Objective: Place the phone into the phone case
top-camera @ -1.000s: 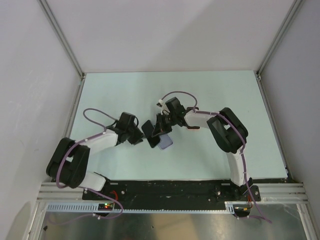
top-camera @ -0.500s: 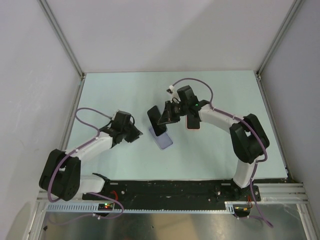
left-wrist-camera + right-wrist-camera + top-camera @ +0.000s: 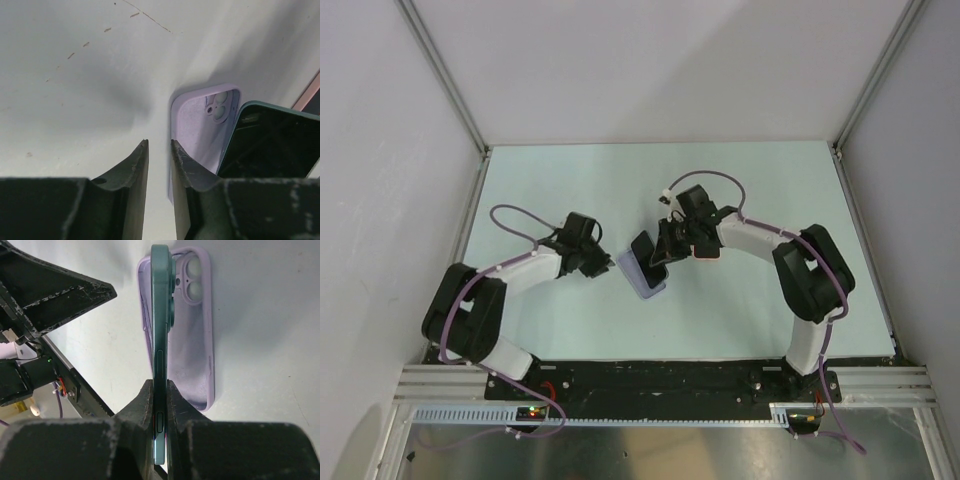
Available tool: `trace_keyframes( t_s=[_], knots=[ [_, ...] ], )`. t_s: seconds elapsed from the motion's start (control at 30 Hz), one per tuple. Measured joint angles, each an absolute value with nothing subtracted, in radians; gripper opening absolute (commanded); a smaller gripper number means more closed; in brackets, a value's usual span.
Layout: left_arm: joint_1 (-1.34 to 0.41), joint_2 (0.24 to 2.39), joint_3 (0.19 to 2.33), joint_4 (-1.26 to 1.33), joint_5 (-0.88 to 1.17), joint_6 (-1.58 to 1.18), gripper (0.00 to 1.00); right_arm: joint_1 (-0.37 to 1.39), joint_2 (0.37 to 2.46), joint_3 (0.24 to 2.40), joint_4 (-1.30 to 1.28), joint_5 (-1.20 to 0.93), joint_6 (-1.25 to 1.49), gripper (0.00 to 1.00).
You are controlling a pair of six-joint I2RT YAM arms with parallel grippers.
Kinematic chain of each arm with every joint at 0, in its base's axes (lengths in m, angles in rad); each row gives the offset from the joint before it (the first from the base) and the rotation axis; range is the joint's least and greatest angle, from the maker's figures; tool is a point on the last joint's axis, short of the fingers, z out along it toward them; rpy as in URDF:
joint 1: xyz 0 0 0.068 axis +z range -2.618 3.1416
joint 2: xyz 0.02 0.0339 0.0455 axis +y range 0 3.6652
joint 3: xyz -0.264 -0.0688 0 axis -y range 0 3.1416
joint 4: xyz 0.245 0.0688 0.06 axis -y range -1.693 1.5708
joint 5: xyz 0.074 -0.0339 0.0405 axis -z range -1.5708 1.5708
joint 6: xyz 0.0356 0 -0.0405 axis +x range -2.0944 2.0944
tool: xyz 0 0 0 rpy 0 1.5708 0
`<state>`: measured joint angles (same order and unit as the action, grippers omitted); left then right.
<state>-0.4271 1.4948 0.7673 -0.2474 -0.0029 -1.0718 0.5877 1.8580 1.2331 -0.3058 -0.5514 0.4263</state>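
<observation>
The lilac phone case [image 3: 638,280] lies open side up on the table; it also shows in the left wrist view [image 3: 200,125] and the right wrist view [image 3: 195,340]. My right gripper [image 3: 665,242] [image 3: 160,385] is shut on the dark green phone [image 3: 649,250] [image 3: 161,315] and holds it on edge, tilted, over the case. The phone's black screen [image 3: 270,145] faces my left gripper. My left gripper [image 3: 605,263] [image 3: 160,145] sits at the case's left edge, jaws nearly together with only table between them. Its right finger [image 3: 187,165] is beside the case rim.
A second flat device with a pink-red rim [image 3: 706,250] lies on the table under my right wrist; its edge shows in the left wrist view [image 3: 311,92]. The table [image 3: 770,200] is pale green, walled at the back and sides.
My right gripper has brought the phone up and a little to the right, over the case. My left gripper has moved slightly away from me, at the case's left edge.
</observation>
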Motion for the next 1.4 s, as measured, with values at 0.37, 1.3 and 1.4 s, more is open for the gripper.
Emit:
trace_keyframes(
  t_s=[0.37,1.3,1.4],
  knots=[
    [-0.441,1.615,0.809,-0.202,0.055,-1.072,0.22,0.619,1.887,1.188,-0.293,-0.544,0.413,0.00],
    [-0.441,1.684,0.872,-0.193,0.117,-1.036,0.19,0.631,1.934,1.188,-0.197,-0.564,0.445,0.00],
    [-0.441,1.687,0.878,-0.192,0.117,-1.036,0.19,0.631,1.934,1.187,-0.196,-0.563,0.445,0.00]
  ],
)
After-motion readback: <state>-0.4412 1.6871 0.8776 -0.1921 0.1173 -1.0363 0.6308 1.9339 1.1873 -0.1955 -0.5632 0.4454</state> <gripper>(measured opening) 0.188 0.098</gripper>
